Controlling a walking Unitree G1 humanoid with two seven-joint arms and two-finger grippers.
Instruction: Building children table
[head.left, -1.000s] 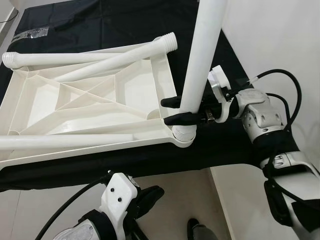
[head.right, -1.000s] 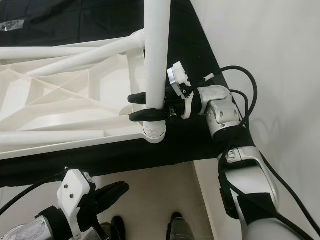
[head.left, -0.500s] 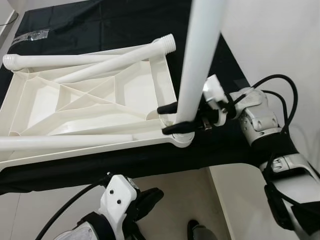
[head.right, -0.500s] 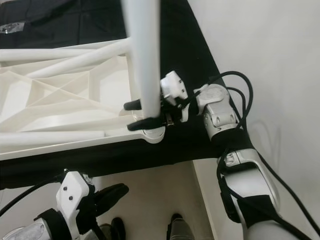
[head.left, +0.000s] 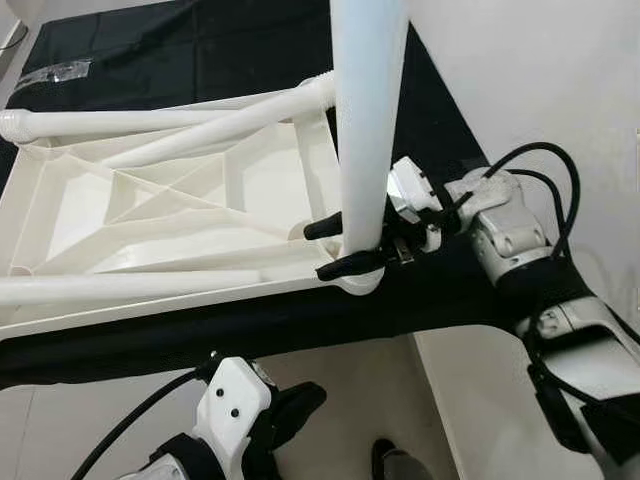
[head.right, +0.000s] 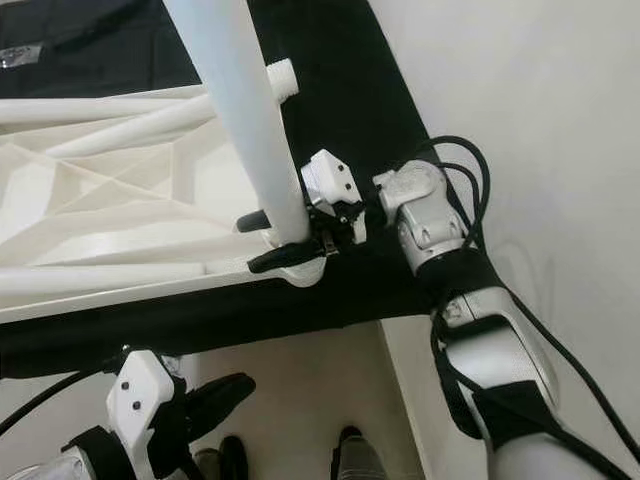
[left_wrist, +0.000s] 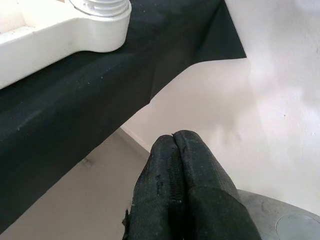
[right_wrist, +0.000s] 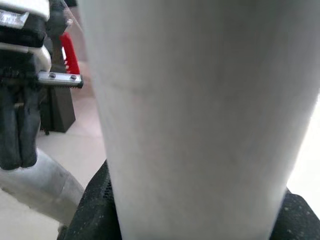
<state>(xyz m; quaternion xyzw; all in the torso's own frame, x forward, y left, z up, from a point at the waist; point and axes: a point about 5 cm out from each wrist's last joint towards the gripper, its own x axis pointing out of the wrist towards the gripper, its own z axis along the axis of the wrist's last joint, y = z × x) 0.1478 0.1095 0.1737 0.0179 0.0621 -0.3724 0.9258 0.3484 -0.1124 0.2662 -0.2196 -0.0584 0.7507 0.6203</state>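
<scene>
While bent inward, right pincer clasping table leg

A thick white table leg stands very close before the camera. The right gripper has its black fingers on both sides of the leg, touching it. Beside the leg are a black and silver robot part, something red and a pale floor.
</scene>
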